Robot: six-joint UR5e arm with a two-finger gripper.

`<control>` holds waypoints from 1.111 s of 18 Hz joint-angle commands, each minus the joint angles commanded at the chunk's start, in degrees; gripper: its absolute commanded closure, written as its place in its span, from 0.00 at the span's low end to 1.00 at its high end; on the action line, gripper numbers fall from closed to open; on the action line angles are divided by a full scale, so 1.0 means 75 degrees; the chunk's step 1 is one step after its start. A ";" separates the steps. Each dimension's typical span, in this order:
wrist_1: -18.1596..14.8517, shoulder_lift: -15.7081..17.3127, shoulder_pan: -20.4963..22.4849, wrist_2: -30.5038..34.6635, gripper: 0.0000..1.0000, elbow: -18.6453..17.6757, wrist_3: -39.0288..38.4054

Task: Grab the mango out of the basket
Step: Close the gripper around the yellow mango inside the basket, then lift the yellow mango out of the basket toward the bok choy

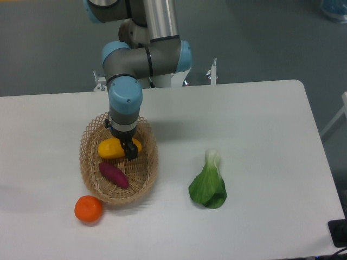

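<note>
The mango (110,148) is a yellow-orange fruit lying in the upper half of the tan wicker basket (89,170) at the table's left. My gripper (130,147) hangs straight down from the arm onto the mango's right end. One dark finger (132,151) shows in front of the fruit, against its near side. The other finger is hidden behind the wrist and the fruit, so the width of the jaws cannot be read. The mango still rests in the basket.
A dark purple-red sweet potato (114,174) lies in the basket just in front of the mango. A round orange (88,209) sits on the table by the basket's near left rim. A green leafy vegetable (209,184) lies to the right.
</note>
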 joint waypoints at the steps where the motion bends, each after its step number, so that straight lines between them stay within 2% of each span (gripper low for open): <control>1: 0.0012 -0.0012 -0.0012 0.0012 0.08 0.0012 -0.0012; 4: 0.0012 0.0000 -0.0012 0.0012 0.34 0.0000 -0.0024; 7: 0.0012 0.0000 -0.0012 0.0012 0.52 0.0012 -0.0024; 9: 0.0000 0.0023 -0.0012 0.0012 0.56 0.0047 -0.0024; 20: -0.0129 0.0105 0.0116 0.0023 0.56 0.0539 0.0058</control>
